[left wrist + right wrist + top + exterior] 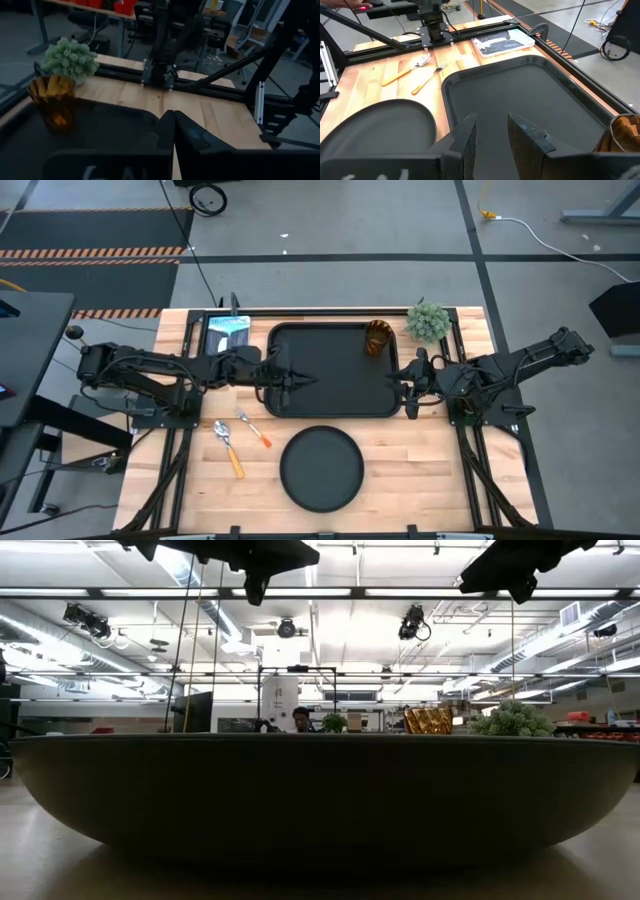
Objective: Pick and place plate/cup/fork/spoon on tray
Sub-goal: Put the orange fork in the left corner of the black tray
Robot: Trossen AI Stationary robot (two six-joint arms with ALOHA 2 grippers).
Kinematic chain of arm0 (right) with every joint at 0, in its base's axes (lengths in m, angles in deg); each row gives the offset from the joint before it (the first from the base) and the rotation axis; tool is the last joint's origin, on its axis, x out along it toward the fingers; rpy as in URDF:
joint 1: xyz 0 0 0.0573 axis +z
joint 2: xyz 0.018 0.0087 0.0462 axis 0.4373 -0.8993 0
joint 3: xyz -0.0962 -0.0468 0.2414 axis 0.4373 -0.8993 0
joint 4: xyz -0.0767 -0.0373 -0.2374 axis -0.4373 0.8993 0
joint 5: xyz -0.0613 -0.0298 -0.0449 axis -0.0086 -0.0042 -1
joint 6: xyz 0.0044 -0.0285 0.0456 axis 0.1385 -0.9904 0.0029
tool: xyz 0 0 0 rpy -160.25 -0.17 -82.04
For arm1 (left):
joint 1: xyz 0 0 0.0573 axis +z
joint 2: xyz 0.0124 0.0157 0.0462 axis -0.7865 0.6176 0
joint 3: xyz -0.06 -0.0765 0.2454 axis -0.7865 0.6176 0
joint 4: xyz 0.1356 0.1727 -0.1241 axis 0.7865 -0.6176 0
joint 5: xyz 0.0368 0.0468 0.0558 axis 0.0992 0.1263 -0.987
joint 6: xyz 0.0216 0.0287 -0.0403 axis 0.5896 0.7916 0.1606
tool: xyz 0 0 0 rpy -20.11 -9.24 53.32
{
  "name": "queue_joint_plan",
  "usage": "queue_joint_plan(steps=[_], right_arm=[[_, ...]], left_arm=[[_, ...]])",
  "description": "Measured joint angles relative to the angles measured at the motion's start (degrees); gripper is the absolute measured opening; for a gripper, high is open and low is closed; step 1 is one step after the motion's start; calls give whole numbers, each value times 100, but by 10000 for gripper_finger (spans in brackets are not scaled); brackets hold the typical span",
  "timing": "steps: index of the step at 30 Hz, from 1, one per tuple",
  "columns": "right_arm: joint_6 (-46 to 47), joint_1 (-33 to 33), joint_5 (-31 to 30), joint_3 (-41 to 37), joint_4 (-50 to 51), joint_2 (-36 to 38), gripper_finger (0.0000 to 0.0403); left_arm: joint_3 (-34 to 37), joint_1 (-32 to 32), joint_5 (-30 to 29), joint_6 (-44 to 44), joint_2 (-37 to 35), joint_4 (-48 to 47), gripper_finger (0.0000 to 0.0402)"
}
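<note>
The black tray [330,395] lies at the table's middle. The amber cup [378,337] stands upright in the tray's far right corner and also shows in the left wrist view [52,102]. The round black plate [320,468] lies on the table near the front edge. The fork [255,430] and the spoon [230,448] lie on the wood left of the plate. My left gripper [298,380] is shut and empty above the tray's left part. My right gripper [408,388] is open and empty over the tray's right rim.
A small green plant [428,321] stands at the far right beside the tray. A blue-white card [228,332] lies at the far left. In the low view the plate [320,800] fills the foreground. A person shows far behind the table [300,720].
</note>
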Motion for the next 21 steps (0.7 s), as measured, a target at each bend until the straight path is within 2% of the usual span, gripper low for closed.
queue_joint_plan(steps=[21], right_arm=[[0, 0, 0, 0, 0, 0, 116]], left_arm=[[0, 0, -2, -14, 0, -108, 11]])
